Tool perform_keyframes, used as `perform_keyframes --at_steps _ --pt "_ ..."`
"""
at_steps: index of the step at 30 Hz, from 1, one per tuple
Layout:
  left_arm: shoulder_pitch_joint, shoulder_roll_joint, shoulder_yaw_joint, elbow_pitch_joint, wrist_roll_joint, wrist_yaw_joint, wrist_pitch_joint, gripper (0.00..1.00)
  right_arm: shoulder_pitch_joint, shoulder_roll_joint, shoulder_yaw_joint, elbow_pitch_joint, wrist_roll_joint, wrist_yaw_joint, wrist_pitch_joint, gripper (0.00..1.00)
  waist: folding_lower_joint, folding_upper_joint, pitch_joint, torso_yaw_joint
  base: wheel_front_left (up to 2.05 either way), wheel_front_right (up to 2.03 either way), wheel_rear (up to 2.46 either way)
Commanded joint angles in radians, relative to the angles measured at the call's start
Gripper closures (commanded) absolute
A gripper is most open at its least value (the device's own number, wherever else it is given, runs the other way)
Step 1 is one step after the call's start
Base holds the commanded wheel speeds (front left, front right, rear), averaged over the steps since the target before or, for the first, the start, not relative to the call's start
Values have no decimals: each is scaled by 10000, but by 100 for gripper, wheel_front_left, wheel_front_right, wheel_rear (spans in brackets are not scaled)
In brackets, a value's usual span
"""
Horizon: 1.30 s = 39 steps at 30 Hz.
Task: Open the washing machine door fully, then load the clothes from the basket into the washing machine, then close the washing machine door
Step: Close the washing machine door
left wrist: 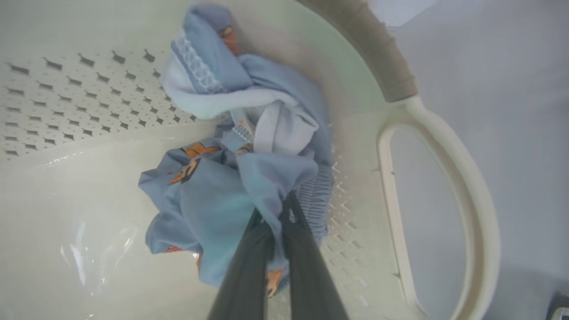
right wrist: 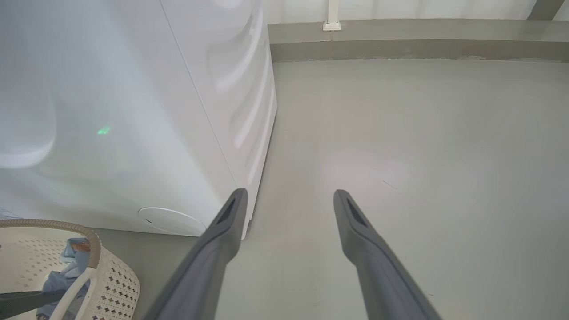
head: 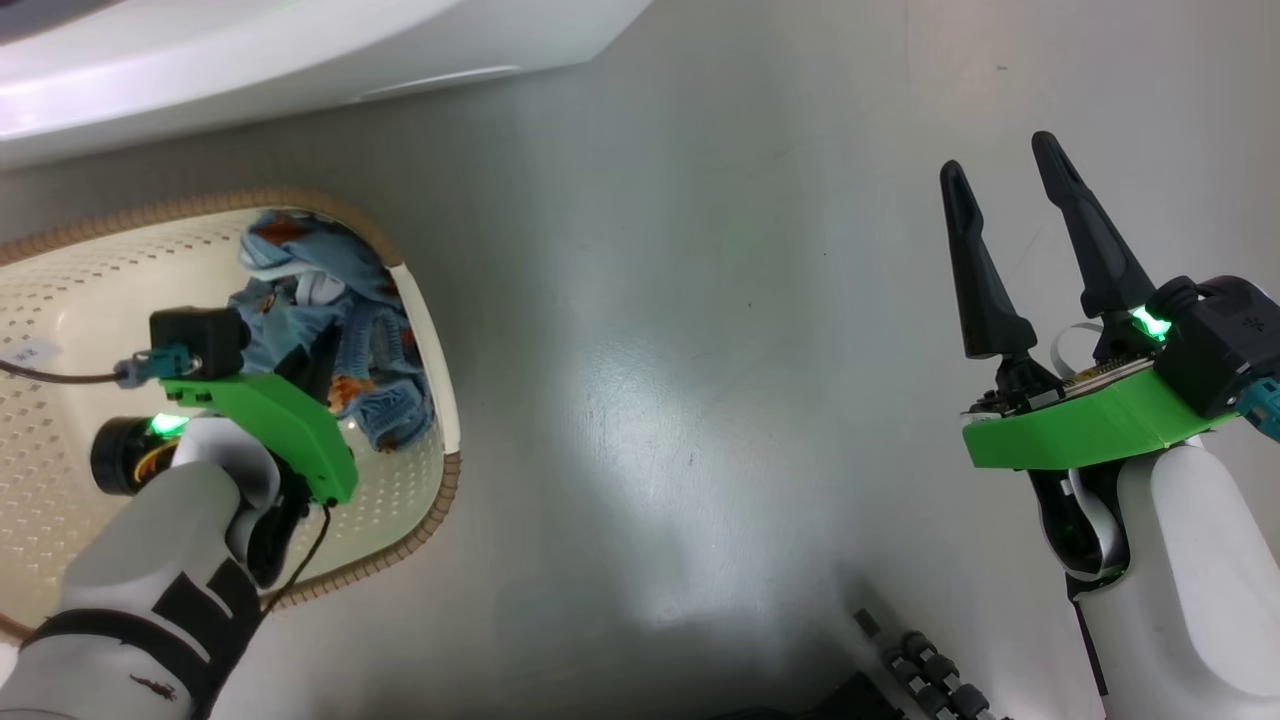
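Left wrist view: clothes (left wrist: 209, 195) in gripper (left wrist: 273, 206)

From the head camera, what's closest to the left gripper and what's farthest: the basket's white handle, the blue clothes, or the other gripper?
1. The clothes: pinched in the left gripper.
2. The basket's white handle: just right of the clothes.
3. The right gripper: far right, across the floor.

No legible word, brand or number anywhere. On the inner wall of the basket (head: 436, 345), a small white tag (head: 30, 350) with dark marks, too blurred to read. On the black camera housing (head: 1225, 340) beside the right gripper (head: 998, 155), a tiny pale emblem (head: 1250, 322), too small to make out.
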Motion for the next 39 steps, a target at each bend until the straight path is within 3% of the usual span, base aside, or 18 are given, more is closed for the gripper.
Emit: perform_keyframes --at_steps 1,7,17,39 --pt "37 363 88 -12 -78 -16 -63 100 247 12 218 -244 -102 14 -74 0 0 0 -22 5 0 0 0" --pt "12 421 70 -96 -364 -16 -63 100 257 -2 177 -197 -97 14 -74 0 0 0 -244 86 0 0 0" --pt "565 450 1228 -419 -273 -16 -63 100 422 -88 100 -56 -64 14 -74 0 0 0 -1031 426 0 0 0" --pt "3159 110 5024 -2303 2551 -16 -63 100 1473 -489 -58 377 112 14 -74 0 0 0 -3453 1447 0 0 0"
